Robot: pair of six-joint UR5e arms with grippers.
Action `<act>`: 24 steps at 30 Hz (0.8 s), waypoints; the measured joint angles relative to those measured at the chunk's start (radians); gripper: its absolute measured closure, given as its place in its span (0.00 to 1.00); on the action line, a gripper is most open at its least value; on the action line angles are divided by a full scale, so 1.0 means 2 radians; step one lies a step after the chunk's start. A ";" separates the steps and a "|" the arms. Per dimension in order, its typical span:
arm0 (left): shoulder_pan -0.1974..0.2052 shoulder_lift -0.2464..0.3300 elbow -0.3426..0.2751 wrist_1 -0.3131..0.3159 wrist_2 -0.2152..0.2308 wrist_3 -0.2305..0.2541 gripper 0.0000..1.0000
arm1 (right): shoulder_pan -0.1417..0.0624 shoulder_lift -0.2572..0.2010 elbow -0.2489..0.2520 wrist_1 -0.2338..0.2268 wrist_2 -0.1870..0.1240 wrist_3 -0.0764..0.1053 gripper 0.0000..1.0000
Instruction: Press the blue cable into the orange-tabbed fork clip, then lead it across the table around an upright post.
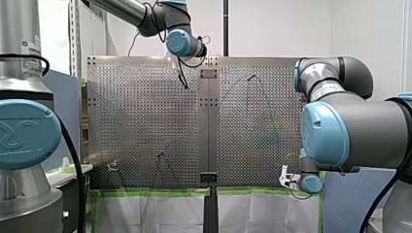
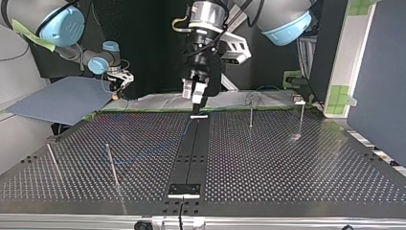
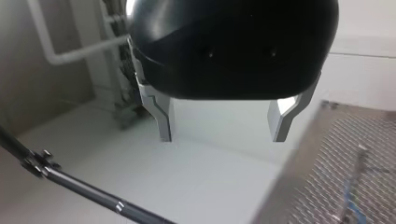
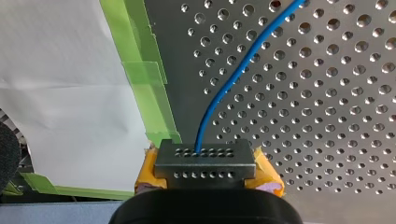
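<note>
Right wrist view: clamped on blue cable (image 4: 233,74) w/ right gripper (image 4: 205,161), near-right edge of table (image 4: 327,116); left gripper (image 3: 223,137) spread, empty. Hold grip firm, cable low & taut for press-in.

The worktop (image 1: 145,121) is two perforated metal plates side by side, joined by a dark strip (image 1: 208,121) running down the middle. Green tape (image 1: 145,192) lines the edge at the front view's bottom, and a white sheet (image 1: 145,213) hangs below it. In the top view a blue-grey board (image 2: 62,100) lies flat off the worktop's far left corner, and a dark blue panel (image 2: 378,72) stands upright at the right. Off the worktop, in the left wrist view, a white pipe (image 3: 51,46) bends along the wall and a dark rod (image 3: 84,191) crosses at a slant.
</note>
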 joint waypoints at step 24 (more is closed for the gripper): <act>0.001 -0.029 -0.111 0.007 -0.052 0.025 0.00 | 0.001 0.000 0.000 0.001 0.000 0.000 1.00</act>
